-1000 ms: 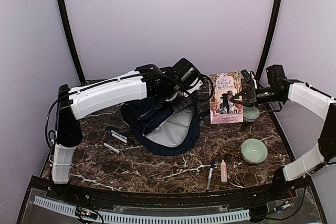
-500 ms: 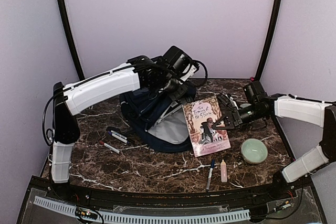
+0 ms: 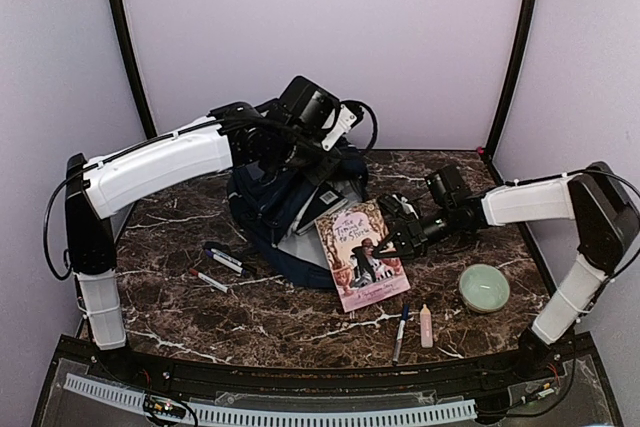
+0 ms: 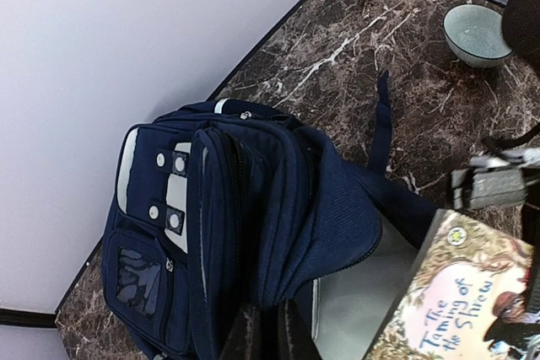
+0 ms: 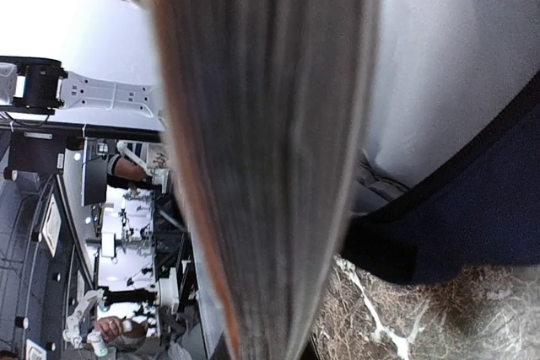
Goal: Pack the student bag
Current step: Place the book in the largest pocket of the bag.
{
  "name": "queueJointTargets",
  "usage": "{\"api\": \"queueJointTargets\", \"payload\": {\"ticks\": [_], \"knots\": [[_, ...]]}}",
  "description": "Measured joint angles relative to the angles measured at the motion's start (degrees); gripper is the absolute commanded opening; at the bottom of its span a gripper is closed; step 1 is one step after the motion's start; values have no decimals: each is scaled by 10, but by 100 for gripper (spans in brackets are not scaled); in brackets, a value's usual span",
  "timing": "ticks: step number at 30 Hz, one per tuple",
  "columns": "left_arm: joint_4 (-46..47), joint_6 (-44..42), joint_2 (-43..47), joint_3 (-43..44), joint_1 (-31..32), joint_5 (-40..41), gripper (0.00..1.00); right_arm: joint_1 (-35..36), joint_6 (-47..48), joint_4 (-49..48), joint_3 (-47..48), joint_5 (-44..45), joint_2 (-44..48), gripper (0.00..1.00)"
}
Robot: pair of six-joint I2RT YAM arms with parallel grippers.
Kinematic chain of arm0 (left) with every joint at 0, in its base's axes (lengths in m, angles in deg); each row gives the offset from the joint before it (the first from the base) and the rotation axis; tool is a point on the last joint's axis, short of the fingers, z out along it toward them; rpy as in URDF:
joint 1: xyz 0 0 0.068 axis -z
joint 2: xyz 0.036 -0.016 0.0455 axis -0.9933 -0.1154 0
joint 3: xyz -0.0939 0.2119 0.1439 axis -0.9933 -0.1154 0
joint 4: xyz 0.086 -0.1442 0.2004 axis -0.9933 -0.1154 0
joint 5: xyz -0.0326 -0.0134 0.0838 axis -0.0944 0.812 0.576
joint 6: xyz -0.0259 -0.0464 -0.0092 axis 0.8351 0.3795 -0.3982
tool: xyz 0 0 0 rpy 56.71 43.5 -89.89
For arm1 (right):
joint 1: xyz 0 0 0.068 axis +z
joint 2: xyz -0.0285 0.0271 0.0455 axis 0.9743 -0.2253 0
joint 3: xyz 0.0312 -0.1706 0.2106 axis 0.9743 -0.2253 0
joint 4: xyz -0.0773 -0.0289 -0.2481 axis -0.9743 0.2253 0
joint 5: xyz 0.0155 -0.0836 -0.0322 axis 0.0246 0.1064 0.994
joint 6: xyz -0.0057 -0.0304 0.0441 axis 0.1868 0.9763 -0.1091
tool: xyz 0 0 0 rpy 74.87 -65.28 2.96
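Marble bench point(image 3: 250, 322), near to far: the right claw point(image 3: 398, 237) is clamping a paperback book point(image 3: 362, 267) at the student bag point(image 3: 265, 212)'s gaping mouth. Above, the left claw point(image 3: 318, 162) is pinching the bag's upper flap. The bag is lying back-centre, mouth facing near-right, long axis running back-left.

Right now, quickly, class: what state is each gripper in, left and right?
Left gripper: closed on the opening edge of the large navy-blue fabric backpack.
Right gripper: closed on the pink illustrated paperback book.
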Motion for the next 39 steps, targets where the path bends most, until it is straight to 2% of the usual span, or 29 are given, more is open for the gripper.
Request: {"api": "queueJointTargets", "payload": {"ticks": [5,10,22,25,31,32,39], "knots": [[35,-4,44,-56,-3,-10,0,25,-3,12,89,-11,-117,0],[73,-10,76,-118,-3,-25,0,36,-34,2,161,-16,-183,0],[94,-13,107,-161,-4,-52,0,39,-128,-3,365,14,-335,1],[101,-13,111,-171,-4,-55,0,39,-141,2,405,24,-366,11],[114,-9,120,-192,-4,-60,0,40,-132,38,431,74,-381,52],[116,-9,121,-194,-4,-60,0,42,-127,45,431,86,-380,56],[137,0,142,-224,-3,-56,0,49,-57,118,419,198,-327,66]]}}
